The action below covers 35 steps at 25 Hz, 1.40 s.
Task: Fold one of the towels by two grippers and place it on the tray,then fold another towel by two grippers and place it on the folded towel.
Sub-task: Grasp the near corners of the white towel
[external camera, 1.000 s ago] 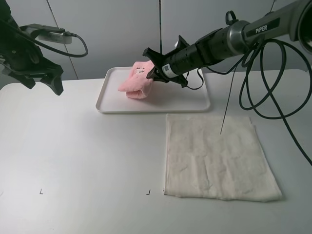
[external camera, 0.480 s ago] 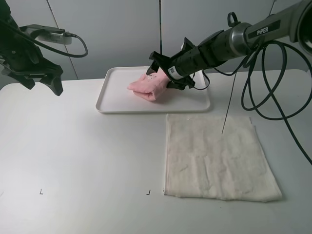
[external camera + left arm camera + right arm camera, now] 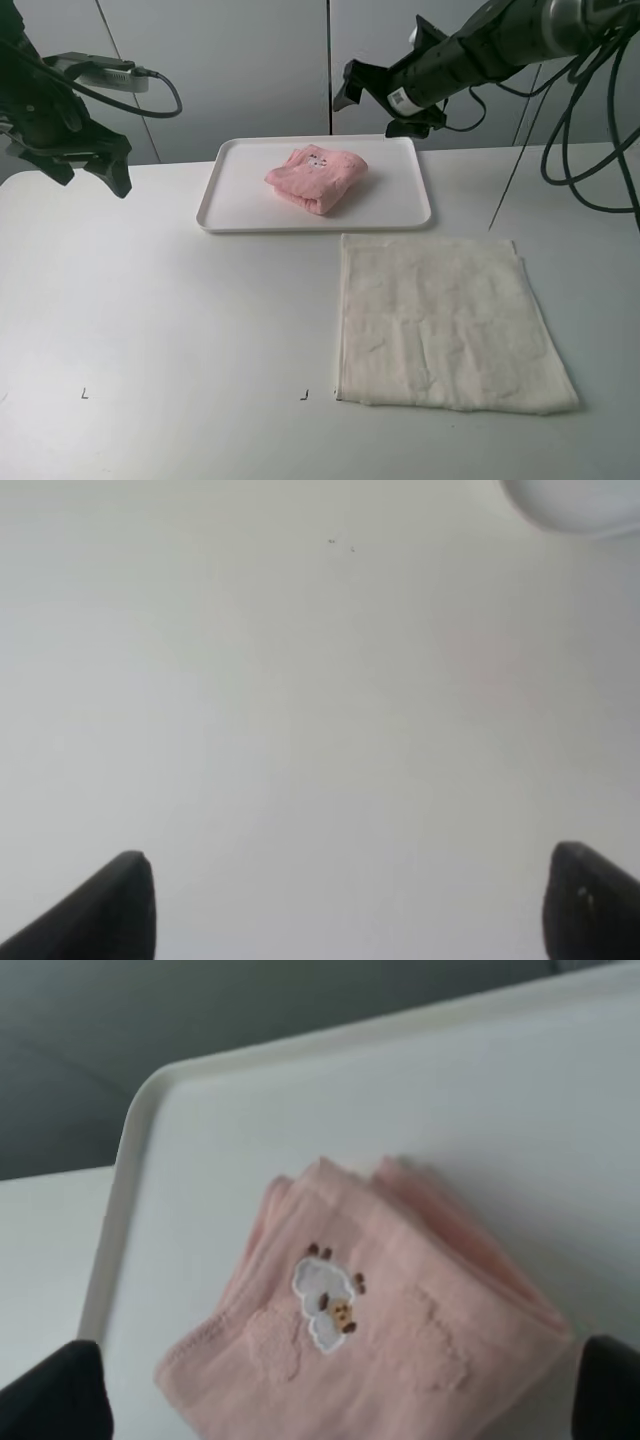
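In the high view we see the folded pale pink terry towel (image 3: 317, 178) lying on the flat white plastic tray (image 3: 400, 212) at upper centre. The cream-white fluffy towel (image 3: 440, 320) is spread on the white table (image 3: 180, 320) at lower right, the black right gripper (image 3: 372, 108) is raised above the tray's far edge, and the black left gripper (image 3: 92, 172) is at upper left. The left wrist view shows us its fingertips (image 3: 110, 910) spread wide over the table, gripping nothing. The right wrist view shows us fingertips (image 3: 50, 1390) equally wide and empty above the pink towel on the tray.
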Each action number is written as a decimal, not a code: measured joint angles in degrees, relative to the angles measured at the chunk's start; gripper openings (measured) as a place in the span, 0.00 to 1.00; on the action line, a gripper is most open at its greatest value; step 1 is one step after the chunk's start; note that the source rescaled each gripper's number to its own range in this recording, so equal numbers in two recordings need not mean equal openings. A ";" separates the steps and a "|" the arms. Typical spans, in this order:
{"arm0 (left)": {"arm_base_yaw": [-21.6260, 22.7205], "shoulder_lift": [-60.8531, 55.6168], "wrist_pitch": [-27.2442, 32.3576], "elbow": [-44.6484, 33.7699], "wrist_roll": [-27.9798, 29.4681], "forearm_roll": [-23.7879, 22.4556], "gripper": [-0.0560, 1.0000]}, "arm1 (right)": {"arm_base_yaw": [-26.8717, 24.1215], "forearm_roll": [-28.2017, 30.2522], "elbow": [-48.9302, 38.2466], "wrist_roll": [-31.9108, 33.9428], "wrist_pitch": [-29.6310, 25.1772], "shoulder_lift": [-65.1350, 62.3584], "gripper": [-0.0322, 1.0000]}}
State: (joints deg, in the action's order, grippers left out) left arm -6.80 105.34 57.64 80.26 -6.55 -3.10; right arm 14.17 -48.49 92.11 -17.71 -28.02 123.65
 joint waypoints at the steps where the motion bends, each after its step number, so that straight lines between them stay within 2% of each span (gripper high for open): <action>1: -0.11 0.36 0.00 0.00 -0.11 0.09 0.99 | -1.32 1.84 0.00 0.75 -1.22 -1.02 1.00; 5: -2.29 2.46 0.10 0.54 -2.09 1.35 0.99 | -6.42 11.30 0.00 2.47 -7.52 -3.95 1.00; 9: -6.93 5.56 0.30 3.82 -3.78 2.70 0.99 | -10.55 21.70 0.00 2.81 -16.26 -6.01 1.00; 11: -9.39 7.80 0.68 6.26 -4.04 3.10 0.99 | -11.97 24.89 -0.25 2.92 -20.22 -6.92 1.00; 16: -15.65 13.23 1.92 13.53 -6.37 3.10 0.99 | -13.03 30.92 -5.22 -0.64 -22.56 -11.67 1.00; 23: -23.59 20.15 4.26 22.76 -15.33 5.69 0.99 | -13.03 32.10 -18.17 -16.70 -24.27 -23.25 1.00; 29: -29.83 22.33 5.70 24.26 -26.15 6.03 0.99 | -13.03 32.43 -32.17 -27.53 -24.51 -33.87 1.00; 32: -31.68 22.33 7.87 24.01 -29.68 6.67 0.99 | -13.03 31.36 -39.44 -39.88 -24.62 -38.44 1.00; 35: -32.77 22.33 8.77 21.66 -30.40 7.55 0.99 | -13.03 30.92 -46.34 -53.95 -24.44 -42.39 1.00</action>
State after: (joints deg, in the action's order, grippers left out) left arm -39.57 127.67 66.41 101.91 -36.96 4.45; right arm 1.15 -17.57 45.77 -71.66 -52.46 81.26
